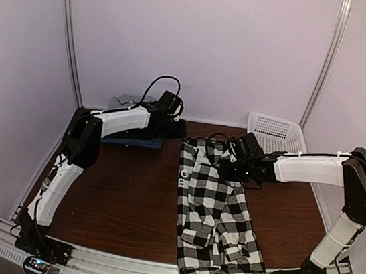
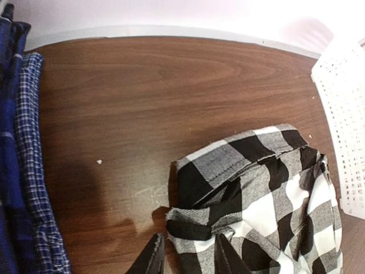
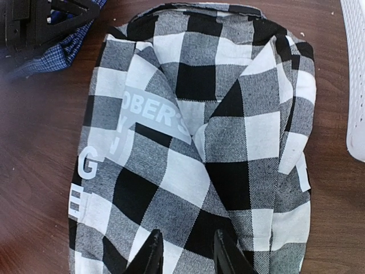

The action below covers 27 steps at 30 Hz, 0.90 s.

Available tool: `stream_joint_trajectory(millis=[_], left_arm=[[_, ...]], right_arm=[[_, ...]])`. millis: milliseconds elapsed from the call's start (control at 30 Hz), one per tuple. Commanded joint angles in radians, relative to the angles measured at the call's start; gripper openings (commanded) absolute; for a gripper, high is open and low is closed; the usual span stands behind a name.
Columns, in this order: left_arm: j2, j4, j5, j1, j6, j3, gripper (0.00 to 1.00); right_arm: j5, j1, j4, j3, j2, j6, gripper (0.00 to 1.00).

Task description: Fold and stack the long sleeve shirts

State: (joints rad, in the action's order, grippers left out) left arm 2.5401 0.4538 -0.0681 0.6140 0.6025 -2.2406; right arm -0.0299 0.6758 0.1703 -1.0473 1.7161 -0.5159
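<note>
A black-and-white check long sleeve shirt (image 1: pixel 216 216) lies lengthwise right of the table's middle, loosely folded, with white lettering on its left side (image 3: pixel 85 165). My left gripper (image 2: pixel 188 258) is open at the shirt's far corner (image 2: pixel 228 171): one finger is over the bare wood and the other over the cloth, so the shirt's edge lies between them. My right gripper (image 3: pixel 187 255) is open just above the shirt's upper half and holds nothing. Folded dark blue and blue-checked shirts (image 2: pixel 25 171) lie at the back left (image 1: pixel 132 140).
A white lattice basket (image 1: pixel 275 132) stands at the back right, close to the shirt's far end (image 2: pixel 345 142). A grey cloth (image 1: pixel 123 102) shows behind the left arm. Bare brown wood (image 1: pixel 128 197) stretches left of the check shirt.
</note>
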Motion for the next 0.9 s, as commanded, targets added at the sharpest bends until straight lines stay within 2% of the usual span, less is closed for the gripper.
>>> stream_joint_trajectory(millis=[0, 167, 333, 633, 867], left_arm=[[-0.156, 0.018, -0.067, -0.014, -0.028, 0.142, 0.33], [-0.364, -0.125, -0.151, 0.029, 0.025, 0.507, 0.33], [-0.473, -0.215, -0.172, 0.091, 0.092, 0.739, 0.35], [-0.482, -0.227, -0.104, 0.184, 0.161, 0.856, 0.36], [-0.442, -0.229, -0.115, 0.208, 0.182, 0.853, 0.36]], right_arm=[[-0.011, 0.007, 0.046, 0.000, -0.059, 0.039, 0.32], [-0.022, 0.043, 0.051, 0.049, -0.073, 0.047, 0.31], [-0.031, 0.044, 0.035, 0.109, -0.076, 0.044, 0.30], [-0.040, 0.043, -0.001, 0.187, -0.067, 0.037, 0.30], [-0.042, 0.043, -0.015, 0.191, -0.042, 0.039, 0.30]])
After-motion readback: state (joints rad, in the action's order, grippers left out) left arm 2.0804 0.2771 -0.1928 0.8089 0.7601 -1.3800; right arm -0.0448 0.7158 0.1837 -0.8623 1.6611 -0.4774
